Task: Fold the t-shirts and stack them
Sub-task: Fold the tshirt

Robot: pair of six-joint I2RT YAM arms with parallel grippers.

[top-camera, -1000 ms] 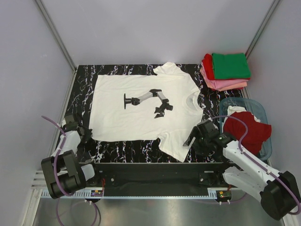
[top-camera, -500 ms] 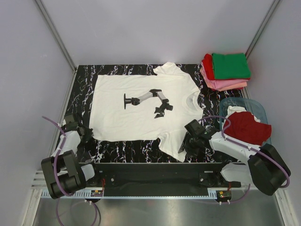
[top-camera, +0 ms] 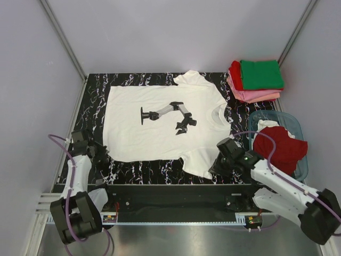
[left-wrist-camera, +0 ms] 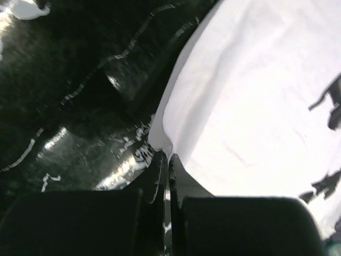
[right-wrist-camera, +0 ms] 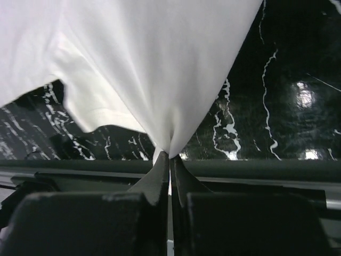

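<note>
Tub: translucent blue-grey plastic tub (top-camera: 288, 117), rounded rectangle, on the bench by its right edge at 4 o'clock.
Tub contents: a crumpled dark red tee (top-camera: 281, 148) fills most of it and hangs over the rim; a bit of a white tee (top-camera: 268, 124) shows at its 11 o'clock corner.
Stack: at 2 o'clock, a green tee (top-camera: 261, 73) folded square on top, a red tee (top-camera: 235, 72) and a pink tee (top-camera: 258, 96) under it.
Printed tee: white tee with black robot-arm print (top-camera: 144, 138), soft matte cloth, spread flat across the bench middle, collar toward 3 o'clock.
Bench: glossy black bench (top-camera: 144, 168) with white marble veins.
Left end effector: left end effector (left-wrist-camera: 167, 160) at 8 o'clock, fingers pressed together on the printed tee's hem corner.
Right end effector: right end effector (right-wrist-camera: 170, 158) at 5 o'clock, fingers pinched on the near sleeve, the cloth gathered into a point between them.
</note>
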